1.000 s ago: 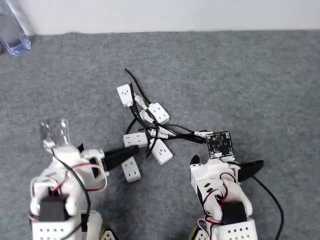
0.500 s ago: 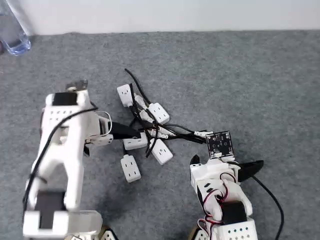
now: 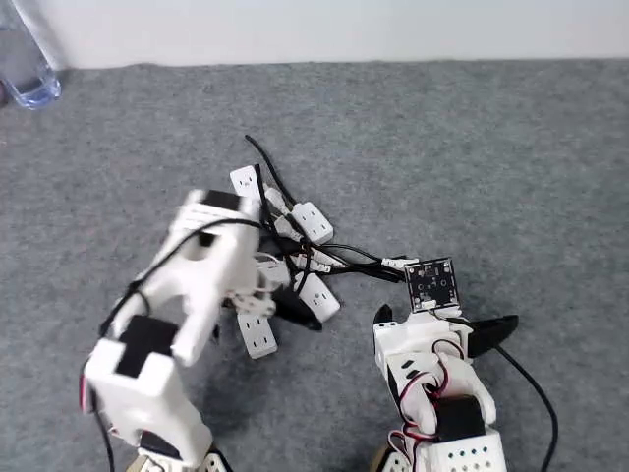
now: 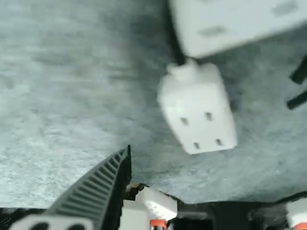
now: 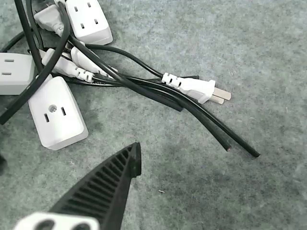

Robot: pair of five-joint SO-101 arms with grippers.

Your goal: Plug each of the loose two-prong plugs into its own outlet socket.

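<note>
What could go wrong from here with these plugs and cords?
1. The black cords lie tangled over the sockets, so lifting the loose plug may drag the sockets along with it.
2. The left arm hangs low over the sockets and could knock them askew.

I'm running two arms, one extended, one folded.
Left gripper [image 3: 293,311] is hanging out ahead; right gripper [image 3: 488,331] is sitting tucked by its base.
</note>
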